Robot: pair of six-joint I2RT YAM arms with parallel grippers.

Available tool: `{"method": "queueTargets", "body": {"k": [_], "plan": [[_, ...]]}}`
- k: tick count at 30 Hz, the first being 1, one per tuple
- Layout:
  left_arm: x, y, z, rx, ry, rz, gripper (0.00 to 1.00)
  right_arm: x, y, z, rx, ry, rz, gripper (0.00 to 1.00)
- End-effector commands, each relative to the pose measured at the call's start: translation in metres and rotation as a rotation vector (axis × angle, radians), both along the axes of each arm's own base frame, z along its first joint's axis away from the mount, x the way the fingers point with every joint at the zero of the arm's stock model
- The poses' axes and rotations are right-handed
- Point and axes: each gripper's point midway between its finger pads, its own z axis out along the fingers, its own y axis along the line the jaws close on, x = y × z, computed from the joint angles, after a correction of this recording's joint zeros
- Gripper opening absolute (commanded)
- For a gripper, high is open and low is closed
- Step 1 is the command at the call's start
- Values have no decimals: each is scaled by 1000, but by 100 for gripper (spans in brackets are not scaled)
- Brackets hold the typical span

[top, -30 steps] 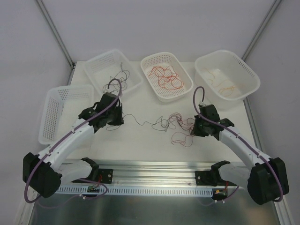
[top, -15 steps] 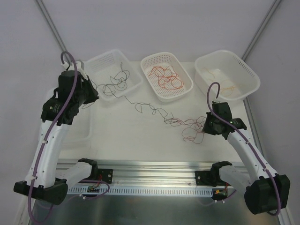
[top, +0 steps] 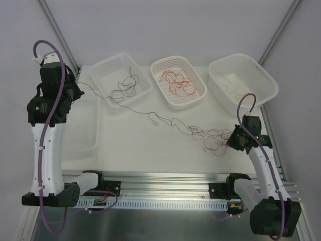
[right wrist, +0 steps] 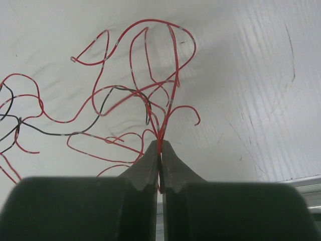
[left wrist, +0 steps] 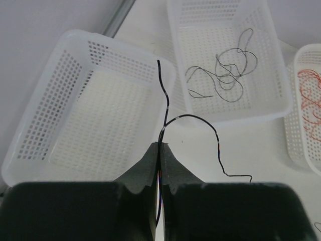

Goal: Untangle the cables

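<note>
We find the left hand (left wrist: 159,146) closed on a black cable (left wrist: 165,108) and held high above the leftmost basket (left wrist: 47,85). From that hand the cable runs across the bench (top: 135,148), passes in front of the second basket (top: 103,65), and enters the tangle (top: 208,139) of red and black cables. The tangle lies on the bench near the right arm. The right hand (right wrist: 160,145) is low over the bench, closed on red strands (right wrist: 150,75) at the tangle's right edge. Loose black cables (top: 125,84) lie in the second basket, red cables (top: 178,83) in the middle basket (top: 170,61), and orange cables (top: 239,93) in the right basket (top: 263,75).
</note>
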Motion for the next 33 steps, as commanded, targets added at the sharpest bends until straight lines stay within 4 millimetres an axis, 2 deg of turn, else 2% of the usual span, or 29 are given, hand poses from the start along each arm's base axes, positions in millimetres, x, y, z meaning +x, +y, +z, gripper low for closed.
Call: {"method": "queueTargets", "body": {"k": [1, 4, 7, 9, 12, 13, 15, 16, 17, 18, 19, 20, 22, 23, 25, 26, 27, 28, 30, 32, 33], "plan": [[-14, 41, 14, 92, 14, 156, 0, 1, -4, 8, 35, -41, -72, 1], [-20, 57, 17, 145, 40, 218, 0, 0, -9, 5, 62, -48, -124, 1], [-22, 63, 18, 163, 53, 240, 0, 0, -15, 6, 75, -63, -184, 1], [-21, 59, 15, 153, 55, 219, 0, 3, -16, 7, 82, -77, -194, 1], [-9, 30, 11, 79, 34, 51, 0, 9, -1, 8, 143, -72, -107, 3], [-2, -2, 8, 1, 17, -115, 0, 10, 1, 4, 150, -49, -87, 3], [-1, -36, -7, -81, 16, -279, 0, 9, 5, 0, 125, -29, -37, 3], [3, -51, -5, -110, -18, -345, 0, 10, 5, -1, 110, -19, -22, 8], [-4, -83, -22, -158, 11, -480, 0, 8, 11, -5, 99, 12, 14, 12], [-6, -94, -28, -171, 18, -519, 0, 7, 12, -6, 82, 23, 39, 18], [-8, -103, -36, -182, 33, -546, 0, 11, 12, -3, 58, 18, 54, 35], [-14, -118, -49, -184, 61, -602, 0, 9, 15, -2, 41, 26, 77, 42], [-19, -127, -62, -200, 92, -626, 0, 12, 16, 6, -18, 5, 127, 57], [-22, -131, -74, -213, 111, -641, 0, 16, 25, 18, -33, -25, 177, 61], [-27, -138, -83, -239, 132, -669, 0, 22, 34, 33, -67, -73, 269, 67], [-31, -139, -94, -244, 153, -676, 0, 29, 49, 49, -65, -129, 352, 69], [-32, -140, -98, -243, 161, -681, 0, 28, 67, 54, -62, -154, 472, 70], [-34, -139, -101, -241, 165, -682, 0, 32, 72, 60, -42, -174, 485, 70], [-37, -137, -108, -235, 174, -678, 0, 37, 101, 74, -30, -233, 641, 71], [-40, -137, -112, -231, 177, -680, 0, 37, 125, 70, -27, -207, 757, 71], [-41, -136, -112, -227, 178, -681, 0, 42, 131, 74, -42, -216, 779, 71]]}}
